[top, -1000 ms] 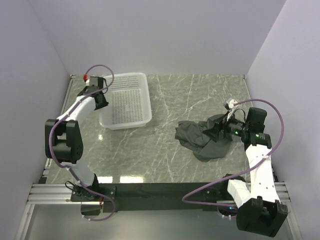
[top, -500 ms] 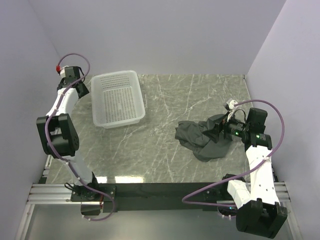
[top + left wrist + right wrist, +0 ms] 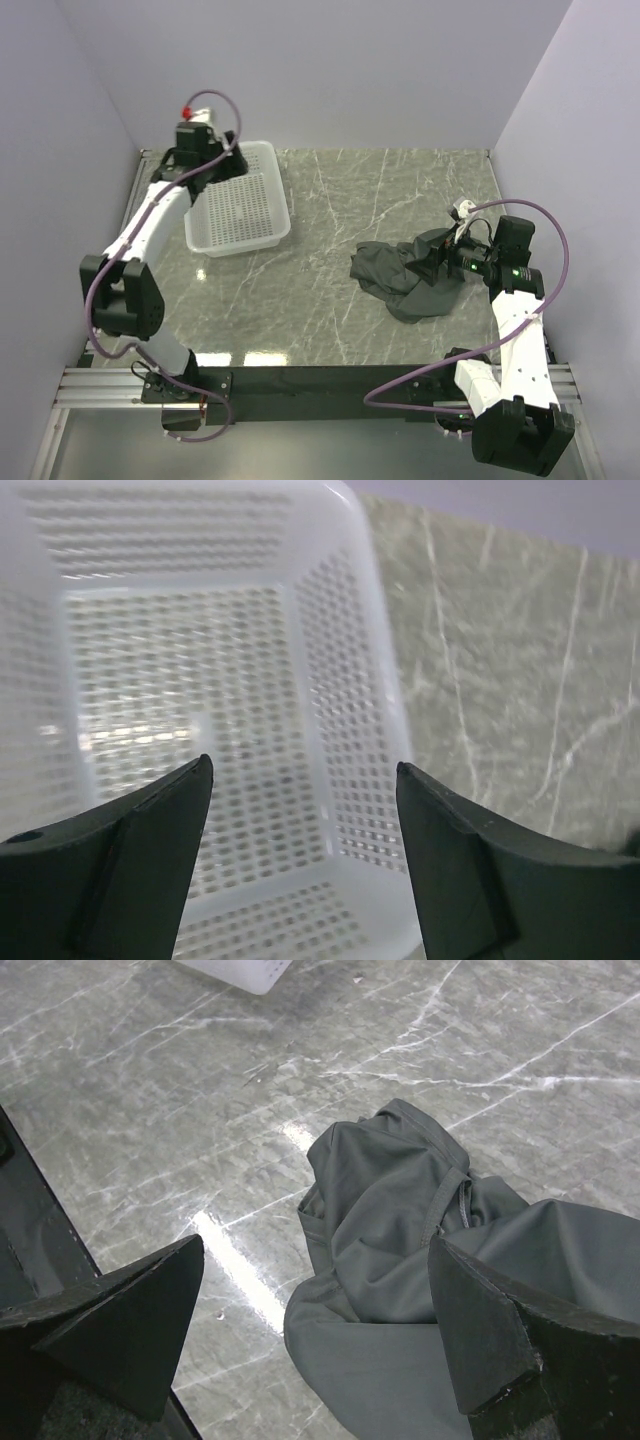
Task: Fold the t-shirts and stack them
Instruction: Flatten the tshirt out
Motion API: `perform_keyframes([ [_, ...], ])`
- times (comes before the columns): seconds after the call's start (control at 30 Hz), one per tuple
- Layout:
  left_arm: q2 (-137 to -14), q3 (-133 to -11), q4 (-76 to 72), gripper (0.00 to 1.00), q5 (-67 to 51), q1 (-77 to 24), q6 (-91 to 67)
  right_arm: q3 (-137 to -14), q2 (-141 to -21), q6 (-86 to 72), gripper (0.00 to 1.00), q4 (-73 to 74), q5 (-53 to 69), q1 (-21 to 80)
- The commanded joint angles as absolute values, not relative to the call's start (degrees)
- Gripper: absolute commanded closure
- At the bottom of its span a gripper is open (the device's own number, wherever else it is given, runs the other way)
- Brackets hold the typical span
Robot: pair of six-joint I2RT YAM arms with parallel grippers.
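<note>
A crumpled dark charcoal-grey t-shirt [image 3: 405, 275] lies in a heap on the marble table at the right. It fills the lower right of the right wrist view [image 3: 430, 1250]. My right gripper [image 3: 437, 262] hangs over its right part, jaws wide open and empty, the fingers [image 3: 120, 1310] apart on either side of the cloth. My left gripper [image 3: 232, 165] is at the far left over the white mesh basket [image 3: 262, 225], open and empty. The left wrist view looks down into the basket [image 3: 340, 640] between its fingers [image 3: 140, 850].
The basket stands at the back left of the grey marble table [image 3: 330, 300]. Lilac walls close the back and both sides. A black rail runs along the table's near edge [image 3: 330, 375].
My left arm has swung from the far left wall back to the right, over the basket's far rim. The basket, pushed left earlier, now stays put. The right arm and the shirt have not moved.
</note>
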State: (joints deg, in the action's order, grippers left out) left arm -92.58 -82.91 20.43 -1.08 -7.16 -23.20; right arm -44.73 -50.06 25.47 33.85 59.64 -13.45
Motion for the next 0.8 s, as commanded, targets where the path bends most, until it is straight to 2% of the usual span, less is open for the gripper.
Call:
perform_keyframes([
  [0.0, -97.3, -87.2, 22.3, 0.21, -3.9, -11.7, -23.3, -46.3, -50.2, 26.1, 0.01, 33.0, 61.3, -13.9],
  [0.07, -101.1, -89.5, 24.7, 0.17, -1.1, -14.8, -24.7, -46.3, -50.4, 26.1, 0.01, 33.0, 61.2, -14.0],
  [0.27, -110.7, -98.5, 30.8, 0.16, 9.7, -20.3, -28.3, -46.1, -50.8, 26.0, 0.01, 33.0, 61.2, -14.1],
  [0.5, -118.2, -104.4, 35.7, 0.19, 17.6, -24.1, -28.4, -46.1, -51.2, 26.3, 0.01, 33.0, 61.2, -14.1],
  [0.6, -120.0, -105.0, 36.8, 0.26, 21.1, -24.3, -27.1, -46.3, -51.0, 26.4, 0.01, 33.1, 61.1, -14.1],
  [0.7, -119.7, -102.9, 36.4, 0.41, 26.3, -24.1, -24.9, -46.3, -51.0, 26.4, 0.01, 33.3, 61.2, -14.1],
  [0.73, -119.3, -102.1, 35.7, 0.52, 27.4, -24.0, -24.1, -46.3, -51.0, 26.5, 0.01, 33.3, 61.3, -14.1],
  [0.77, -119.3, -101.3, 35.5, 0.59, 28.2, -23.7, -22.5, -46.4, -51.0, 26.5, 0.01, 33.2, 61.4, -14.1],
])
